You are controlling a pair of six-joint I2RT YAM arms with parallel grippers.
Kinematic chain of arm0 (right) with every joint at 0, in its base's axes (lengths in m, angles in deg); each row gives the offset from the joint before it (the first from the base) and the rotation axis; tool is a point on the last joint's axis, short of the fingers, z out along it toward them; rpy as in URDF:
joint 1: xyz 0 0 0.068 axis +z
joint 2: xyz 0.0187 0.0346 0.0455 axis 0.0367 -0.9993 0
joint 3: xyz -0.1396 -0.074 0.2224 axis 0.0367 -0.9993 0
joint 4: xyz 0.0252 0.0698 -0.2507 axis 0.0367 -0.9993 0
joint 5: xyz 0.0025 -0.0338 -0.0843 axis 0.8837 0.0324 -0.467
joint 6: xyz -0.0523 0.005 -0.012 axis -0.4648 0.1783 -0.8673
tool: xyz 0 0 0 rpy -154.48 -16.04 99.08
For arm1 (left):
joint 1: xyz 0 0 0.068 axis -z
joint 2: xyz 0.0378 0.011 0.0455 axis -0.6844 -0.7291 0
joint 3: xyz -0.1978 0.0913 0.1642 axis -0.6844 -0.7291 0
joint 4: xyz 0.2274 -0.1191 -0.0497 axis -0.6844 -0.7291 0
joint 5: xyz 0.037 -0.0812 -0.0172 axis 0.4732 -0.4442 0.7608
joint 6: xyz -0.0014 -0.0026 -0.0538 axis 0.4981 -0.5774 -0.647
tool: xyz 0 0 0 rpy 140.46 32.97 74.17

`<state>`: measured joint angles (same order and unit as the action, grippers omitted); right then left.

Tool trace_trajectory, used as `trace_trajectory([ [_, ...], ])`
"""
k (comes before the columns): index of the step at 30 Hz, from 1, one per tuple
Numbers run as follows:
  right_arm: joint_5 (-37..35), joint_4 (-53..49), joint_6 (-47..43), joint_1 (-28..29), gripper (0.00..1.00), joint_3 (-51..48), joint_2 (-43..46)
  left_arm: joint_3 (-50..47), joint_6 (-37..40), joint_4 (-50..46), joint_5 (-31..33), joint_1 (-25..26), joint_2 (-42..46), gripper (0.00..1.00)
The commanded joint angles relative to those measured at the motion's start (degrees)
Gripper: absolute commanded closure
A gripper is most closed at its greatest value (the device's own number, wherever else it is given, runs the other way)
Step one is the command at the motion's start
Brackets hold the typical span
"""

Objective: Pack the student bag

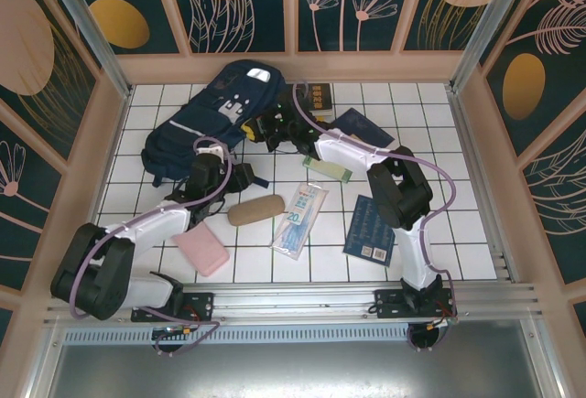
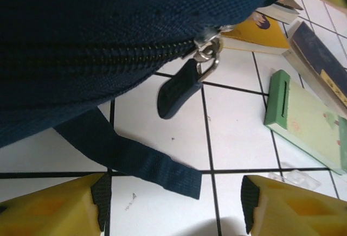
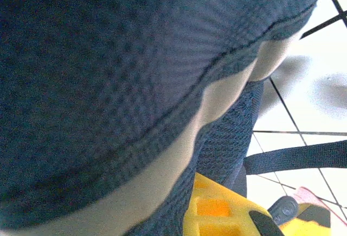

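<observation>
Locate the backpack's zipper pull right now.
In the left wrist view, the zipper pull lies at the student bag's edge, just ahead of the open left gripper, left of the green box.

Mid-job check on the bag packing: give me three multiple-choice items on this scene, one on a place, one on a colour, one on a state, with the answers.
1. Where does the pink pouch lie?
A) on the tiles beside the left arm
B) against the far wall
C) at the far right corner

2. What colour is the zipper pull on the student bag?
A) red
B) navy
C) white

3. How does the left gripper stand?
A) open, holding nothing
B) shut on the zipper pull
C) shut on a strap

Answers: A, the pouch sits on the near-left tiles next to that arm; B, the tab is dark blue like the fabric; A, the yellow fingers stand apart and the pull hangs free beyond them.
</observation>
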<state>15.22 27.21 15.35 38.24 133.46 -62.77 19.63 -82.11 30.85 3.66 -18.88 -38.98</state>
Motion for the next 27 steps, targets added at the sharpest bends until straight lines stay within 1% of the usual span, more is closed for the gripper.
trace_trajectory([
  [1,4.20,3.72,1.23,0.44,1.00,2.45,1.42,4.41,3.86,2.28,2.29,-0.28,-2.25,0.34],
  [6,4.61,4.60,1.57,0.27,1.00,1.02,1.92,8.94,6.62,1.26,4.00,-0.32,-5.11,0.35],
  [7,4.72,4.85,1.65,0.20,1.00,0.73,1.90,9.65,7.13,0.75,4.65,-0.29,-5.47,0.36],
  [9,4.71,4.97,1.71,0.03,1.00,0.38,2.05,10.30,8.00,0.58,4.98,-0.32,-5.79,0.42],
  [15,4.81,5.17,1.87,-0.50,1.00,0.77,1.72,9.25,8.07,1.17,3.28,-0.32,-6.07,0.72],
  [20,5.07,5.40,1.92,-0.61,1.00,1.13,1.09,7.48,9.81,1.81,2.04,-0.32,-4.73,0.99],
  [24,4.03,4.31,0.45,-1.13,1.00,1.49,0.82,7.24,10.09,0.19,1.92,-0.32,-2.88,1.00],
  [27,3.03,2.46,-1.38,-1.90,1.00,1.34,0.95,6.55,9.83,-1.60,3.04,-0.32,-0.74,1.00],
])
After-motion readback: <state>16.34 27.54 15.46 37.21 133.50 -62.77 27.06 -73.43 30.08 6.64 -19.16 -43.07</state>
